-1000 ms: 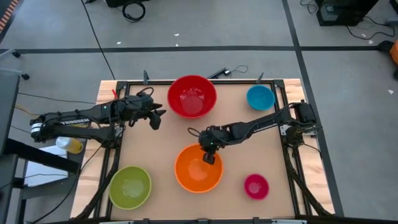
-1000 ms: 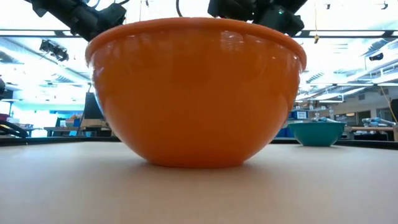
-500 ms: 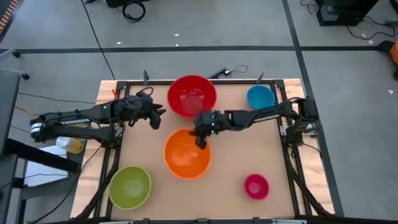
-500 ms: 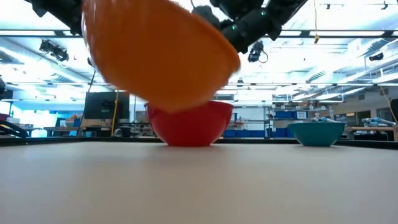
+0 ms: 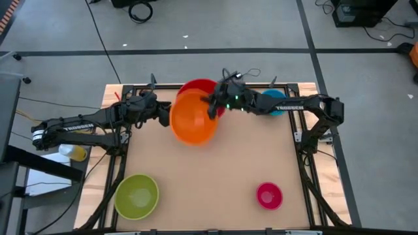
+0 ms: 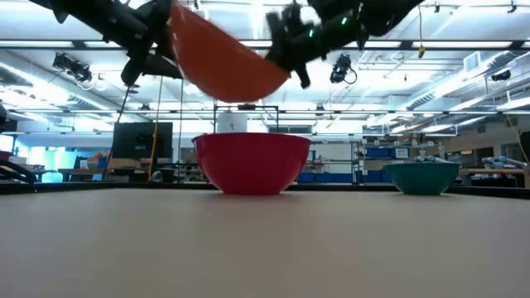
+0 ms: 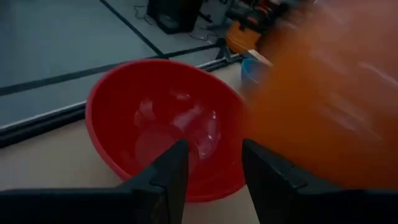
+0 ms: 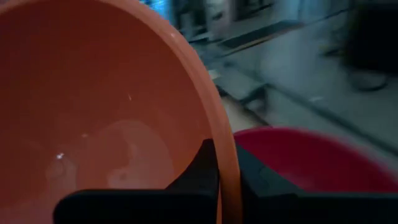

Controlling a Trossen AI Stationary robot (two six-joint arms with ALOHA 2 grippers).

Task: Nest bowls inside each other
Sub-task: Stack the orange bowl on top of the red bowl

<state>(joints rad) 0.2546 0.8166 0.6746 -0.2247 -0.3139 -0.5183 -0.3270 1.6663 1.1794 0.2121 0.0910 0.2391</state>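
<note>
The orange bowl (image 5: 194, 119) hangs tilted in the air over the near side of the red bowl (image 5: 204, 87), which stands on its base at the table's far edge. My right gripper (image 5: 213, 108) is shut on the orange bowl; the low view shows that bowl (image 6: 225, 54) well above the red one (image 6: 251, 161). My left gripper (image 7: 214, 180) stands open just left of both, touching nothing. The blue bowl (image 5: 277, 104) sits at the far right, partly under my right arm. The yellow-green bowl (image 5: 137, 194) and the pink bowl (image 5: 269, 194) rest near the front edge. My right gripper pinches the orange bowl's rim (image 8: 227, 163) on the bowl's right side, one finger (image 8: 200, 167) inside the bowl and one outside the wall. The fingers come from the table's right, nearly level. The bowl is lifted clear and tilted, its opening turned partly toward my right arm.
Bare tabletop (image 5: 222, 163) lies between the far bowls and the two near ones. A black frame rail (image 5: 302, 156) runs along the table's sides. Cables lie on the floor beyond the far edge.
My right gripper has lifted the orange bowl off the table's near middle and carried it up, toward the far edge and leftward, until it hangs above the red bowl. The bowl has tipped from level to tilted on the way.
</note>
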